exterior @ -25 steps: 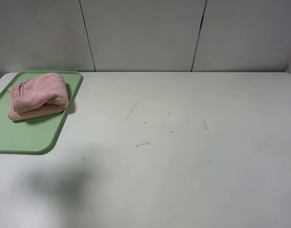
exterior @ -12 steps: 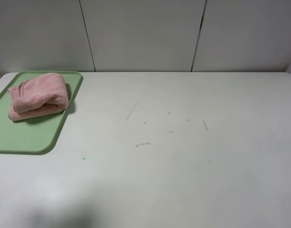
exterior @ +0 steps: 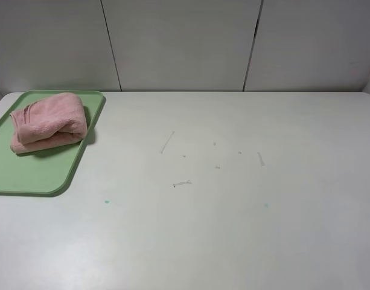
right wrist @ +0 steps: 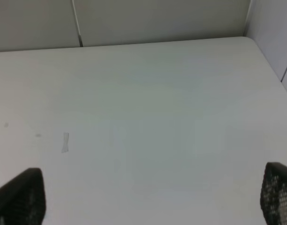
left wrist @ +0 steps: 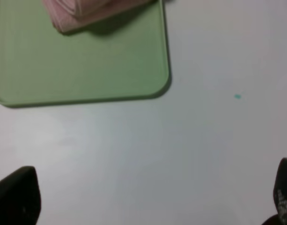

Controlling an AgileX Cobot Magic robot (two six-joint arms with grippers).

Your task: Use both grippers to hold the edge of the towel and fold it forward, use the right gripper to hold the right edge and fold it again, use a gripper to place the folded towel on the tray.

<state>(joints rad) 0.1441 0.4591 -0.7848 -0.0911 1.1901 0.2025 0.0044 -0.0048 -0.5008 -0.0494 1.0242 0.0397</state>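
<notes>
The folded salmon-pink towel point(exterior: 49, 121) lies bunched on the far part of the light-green tray point(exterior: 34, 172) at the table's far left; its hem can be made out. Neither arm shows in the exterior high view. In the left wrist view the tray point(left wrist: 87, 61) and a strip of the towel point(left wrist: 89, 11) lie beyond my left gripper point(left wrist: 150, 199), whose black fingertips point(left wrist: 17, 197) stand wide apart over bare table, open. My right gripper point(right wrist: 150, 197) is open too, its fingertips point(right wrist: 21, 197) spread over bare white table.
The white table point(exterior: 233, 199) carries a few small scuff marks point(exterior: 181, 183) and tiny teal specks point(exterior: 106, 201). Grey wall panels point(exterior: 185, 42) stand behind its far edge, and another wall closes the right side.
A dark shadow on the table's near left has slid toward the front edge and vanished. Towel and tray have stayed put.
</notes>
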